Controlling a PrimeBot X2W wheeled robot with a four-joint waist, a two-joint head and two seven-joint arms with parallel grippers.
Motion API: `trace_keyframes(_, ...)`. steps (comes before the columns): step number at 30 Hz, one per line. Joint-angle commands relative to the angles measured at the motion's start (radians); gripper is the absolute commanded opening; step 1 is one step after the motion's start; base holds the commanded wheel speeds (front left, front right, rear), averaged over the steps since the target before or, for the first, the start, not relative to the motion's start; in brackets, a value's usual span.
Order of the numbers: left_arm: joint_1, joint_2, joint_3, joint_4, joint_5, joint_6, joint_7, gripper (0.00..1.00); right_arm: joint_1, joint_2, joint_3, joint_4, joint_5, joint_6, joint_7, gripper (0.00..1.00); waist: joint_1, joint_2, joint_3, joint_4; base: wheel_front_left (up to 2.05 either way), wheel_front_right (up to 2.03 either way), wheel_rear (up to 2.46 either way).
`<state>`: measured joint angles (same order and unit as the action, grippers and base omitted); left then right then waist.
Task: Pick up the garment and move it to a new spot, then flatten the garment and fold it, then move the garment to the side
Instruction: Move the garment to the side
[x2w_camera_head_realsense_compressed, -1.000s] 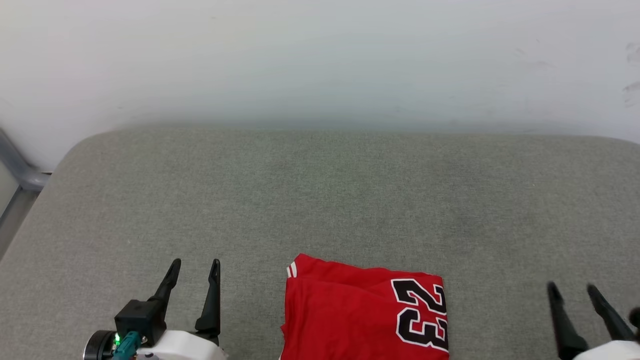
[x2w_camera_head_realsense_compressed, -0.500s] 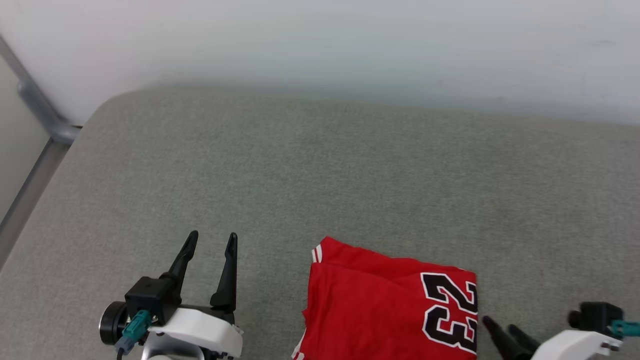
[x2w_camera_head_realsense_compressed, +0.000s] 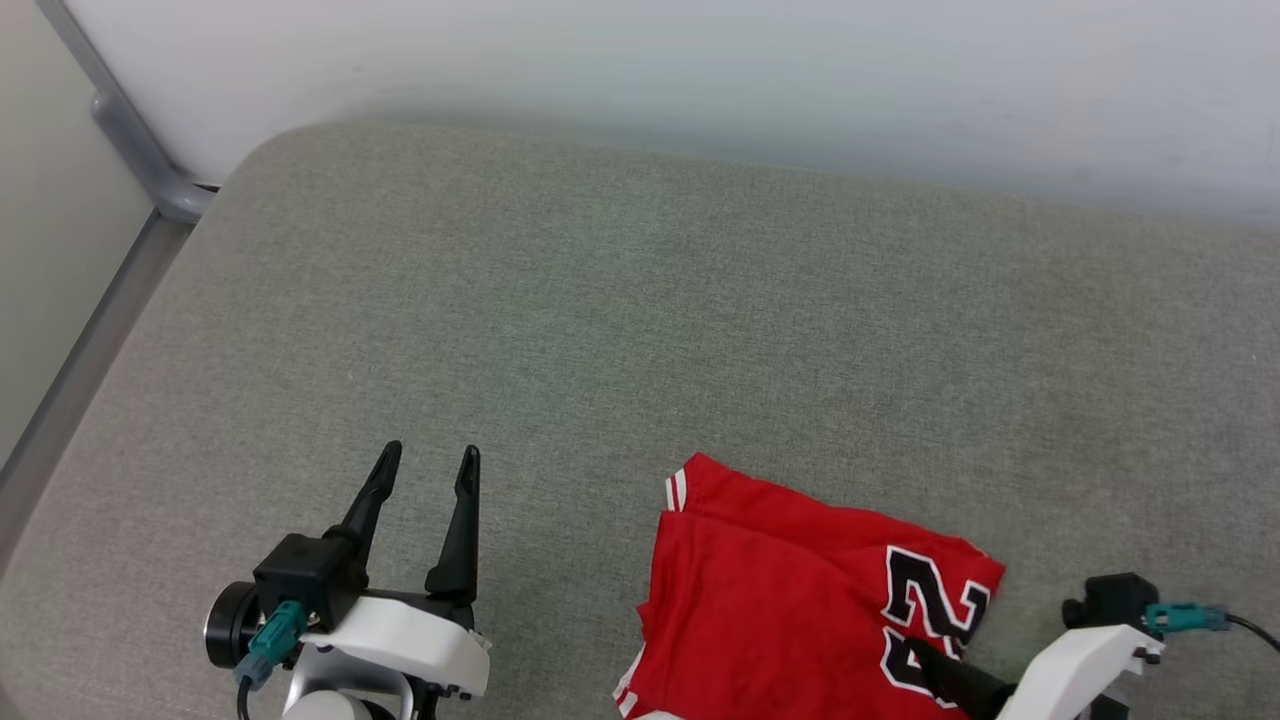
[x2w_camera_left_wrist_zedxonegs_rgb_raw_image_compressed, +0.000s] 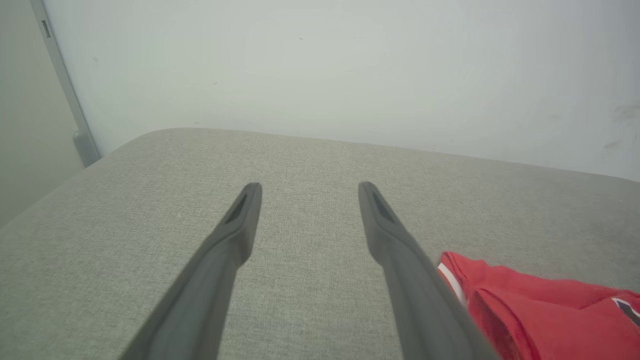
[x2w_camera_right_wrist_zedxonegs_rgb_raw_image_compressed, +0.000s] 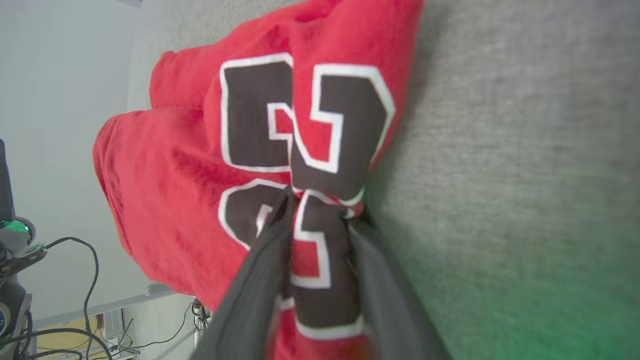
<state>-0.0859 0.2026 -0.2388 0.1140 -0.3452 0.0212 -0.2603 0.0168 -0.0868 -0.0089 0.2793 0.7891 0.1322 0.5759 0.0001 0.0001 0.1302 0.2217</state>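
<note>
The garment (x2w_camera_head_realsense_compressed: 790, 590), a folded red shirt with black white-outlined numbers, lies on the grey cushion (x2w_camera_head_realsense_compressed: 700, 300) near its front edge. My right gripper (x2w_camera_head_realsense_compressed: 925, 655) reaches in from the lower right, its fingers pinching the shirt's right edge at the numbers. In the right wrist view the garment (x2w_camera_right_wrist_zedxonegs_rgb_raw_image_compressed: 175, 165) is bunched between the two fingers of the right gripper (x2w_camera_right_wrist_zedxonegs_rgb_raw_image_compressed: 320, 205). My left gripper (x2w_camera_head_realsense_compressed: 430, 455) stands open over bare cushion, left of the shirt. The left wrist view shows the left gripper (x2w_camera_left_wrist_zedxonegs_rgb_raw_image_compressed: 310, 187) wide apart, with the garment (x2w_camera_left_wrist_zedxonegs_rgb_raw_image_compressed: 540, 310) at the lower right.
A pale wall (x2w_camera_head_realsense_compressed: 700, 60) rises behind the cushion. A grey metal rail (x2w_camera_head_realsense_compressed: 130, 140) runs along the cushion's left edge. Bare cushion stretches behind and to both sides of the shirt. Cables (x2w_camera_right_wrist_zedxonegs_rgb_raw_image_compressed: 75, 280) hang beyond the cushion's front edge.
The head camera has turned, shifting the whole picture. My right gripper has swung in from the right to the shirt's right edge and closed on it, bunching the fabric. The left gripper stays open.
</note>
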Motion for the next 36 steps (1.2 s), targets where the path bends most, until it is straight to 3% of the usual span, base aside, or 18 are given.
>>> trace_keyframes(1, -0.004, -0.007, 0.006, 0.002, 0.010, -0.005, -0.007, 1.00, 0.002, 0.010, 0.031, 0.028, 0.009, -0.003, 0.021, 0.00, -0.0001, -0.0001, -0.002, -0.005, 0.00, 0.00, 0.00)
trace_keyframes(6, 0.006, -0.006, 0.010, 0.006, 0.028, -0.013, -0.007, 1.00, -0.043, -0.036, 0.090, -0.049, -0.026, -0.002, -0.030, 0.00, -0.0001, -0.0001, -0.024, -0.040, 0.00, 0.00, 0.00)
trace_keyframes(10, 0.018, 0.004, 0.017, -0.001, 0.041, -0.016, -0.006, 1.00, -0.068, -0.084, 0.103, -0.079, -0.173, -0.002, -0.063, 0.00, -0.0001, -0.0001, -0.039, -0.100, 0.00, 0.00, 0.00)
trace_keyframes(15, 0.027, 0.016, 0.028, -0.023, 0.050, -0.018, -0.006, 1.00, -0.086, -0.100, 0.078, -0.098, -0.341, -0.002, -0.047, 0.00, -0.0001, -0.0001, -0.035, -0.213, 0.00, 0.00, 0.00)
trace_keyframes(17, 0.009, 0.031, 0.032, -0.051, 0.066, -0.020, -0.006, 1.00, -0.105, -0.131, 0.039, -0.117, -0.451, -0.002, -0.052, 0.00, -0.0001, -0.0001, -0.004, -0.312, 0.00, 0.00, 0.00)
trace_keyframes(27, -0.056, 0.064, 0.018, -0.110, 0.091, -0.036, 0.007, 1.00, -0.214, -0.144, -0.022, -0.086, -0.539, -0.002, -0.129, 0.00, -0.0001, -0.0001, 0.118, -0.513, 0.00, 0.00, 0.00)
trace_keyframes(31, -0.114, 0.083, 0.003, -0.150, 0.107, -0.054, 0.030, 1.00, -0.324, -0.147, -0.075, -0.025, -0.576, -0.002, -0.181, 0.00, -0.0001, -0.0001, 0.206, -0.552, 0.00, 0.00, 0.00)
trace_keyframes(36, -0.202, 0.107, -0.025, -0.210, 0.132, -0.080, 0.064, 1.00, -0.469, -0.191, -0.170, 0.065, -0.629, -0.002, -0.249, 0.00, -0.0001, -0.0001, 0.322, -0.546, 0.00, 0.00, 0.00)
